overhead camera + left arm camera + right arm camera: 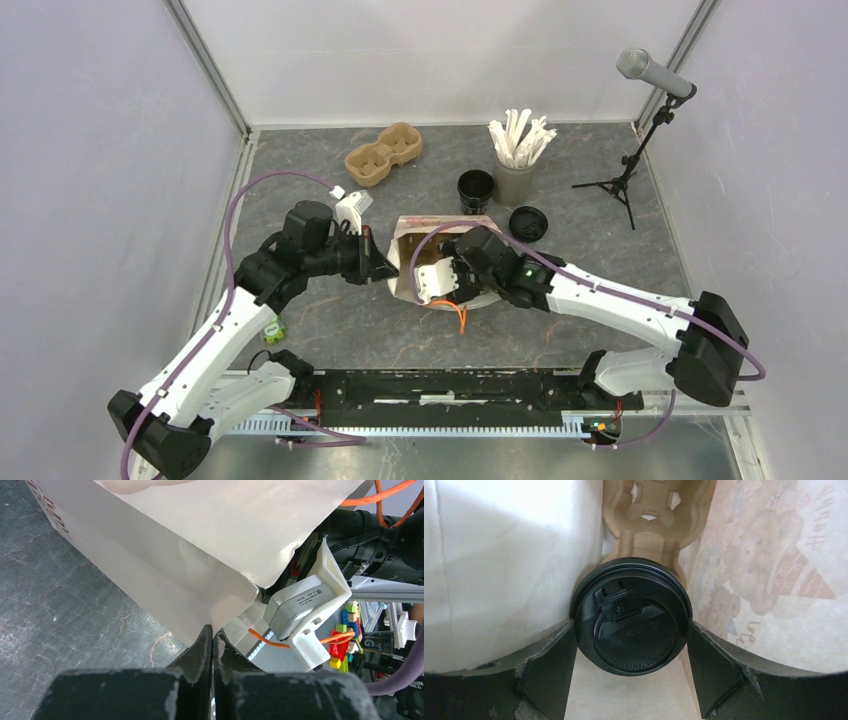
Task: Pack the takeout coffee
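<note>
Left fingers (202,647): pressed together, pinching edge of white paper bag (200,540). Right fingers (551,665): inside bag, clamped either side of lidded takeout coffee (631,617), pulp carrier (651,525) just behind it. Beyond, on counter (330,325): grey cup of white sticks (515,178).

The left arm (215,340) and right arm (615,300) wear white shells over black joints; a purple cable (262,180) loops along each.
</note>
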